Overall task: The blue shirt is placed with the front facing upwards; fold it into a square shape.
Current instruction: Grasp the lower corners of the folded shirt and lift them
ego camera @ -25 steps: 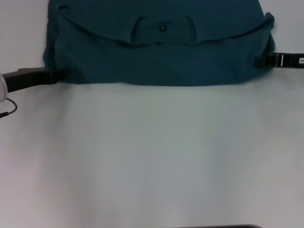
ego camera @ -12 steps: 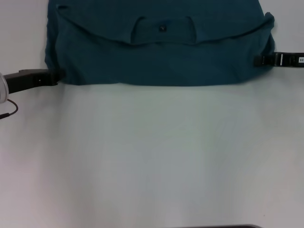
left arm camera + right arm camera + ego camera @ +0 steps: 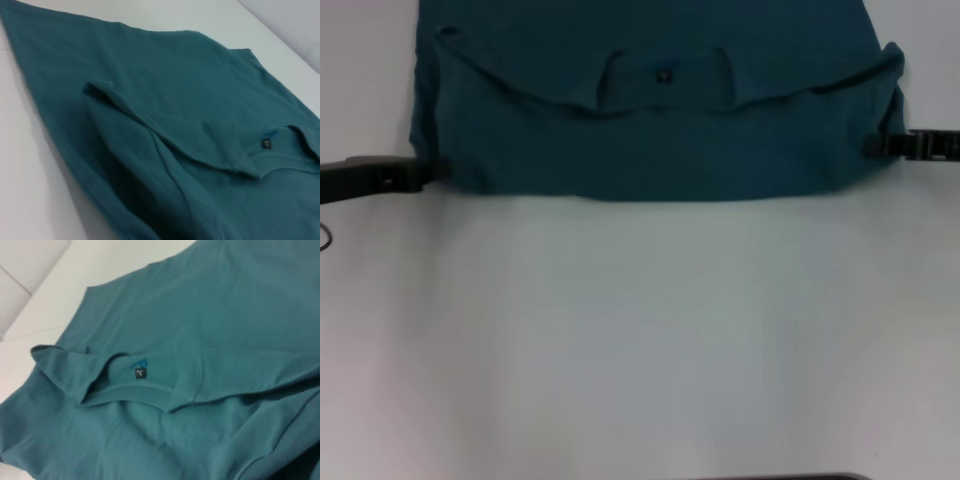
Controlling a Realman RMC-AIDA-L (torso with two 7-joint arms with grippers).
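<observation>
A pale, plain table (image 3: 640, 340) fills the head view, and from the folded shirt edge down to 6 o'clock it is open room, with bare strips also at 9 and 3 o'clock beside the cloth.

The blue shirt (image 3: 650, 120) lies across the 12 o'clock part of the table, running out of view at the top. Its upper part is folded over toward the robot, so the collar (image 3: 663, 78) with the small black tag (image 3: 665, 75) faces up near the middle, and the fold makes a long, nearly straight near edge from 9 to 3 o'clock. The folded layer's far edge sags in a shallow curve either side of the collar.

The left tool (image 3: 430, 170) reaches in from 9 o'clock and meets the shirt's near-left corner; whether it is clenched on the cloth cannot be told. The right tool (image 3: 875, 146) comes in from 3 o'clock at the near-right corner, where the cloth bunches up slightly; it most likely grips the cloth there.

The left wrist view shows the shirt (image 3: 165, 125) with its side edge running diagonally over the white table. The right wrist view shows the collar and tag (image 3: 140, 374) over flat cloth.
</observation>
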